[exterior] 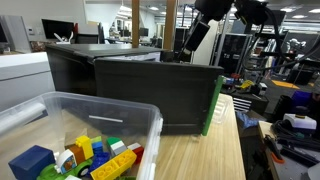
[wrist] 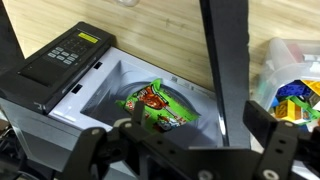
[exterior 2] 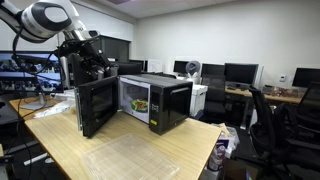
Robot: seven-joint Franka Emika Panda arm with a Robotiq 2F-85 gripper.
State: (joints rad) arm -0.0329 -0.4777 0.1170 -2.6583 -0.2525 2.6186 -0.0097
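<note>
A black microwave (exterior 2: 165,100) stands on the wooden table (exterior 2: 130,150) with its door (exterior 2: 98,105) swung wide open. Inside lies a green and red snack bag (wrist: 152,106), also visible as a bright patch in an exterior view (exterior 2: 139,103). My gripper (wrist: 185,145) hangs open above the microwave's door side with nothing between its fingers. In the wrist view the open door (wrist: 226,60) rises as a dark panel just ahead of the right finger (wrist: 274,140). The keypad panel (wrist: 70,52) sits to the left. In both exterior views the gripper (exterior 2: 95,60) (exterior: 196,38) is above and behind the microwave's open door.
A clear plastic bin (exterior: 95,115) with several coloured toy blocks (exterior: 85,152) stands on the table near the microwave; the wrist view shows the bin (wrist: 292,85) at its right edge. Office desks, monitors and chairs (exterior 2: 270,110) fill the room beyond the table.
</note>
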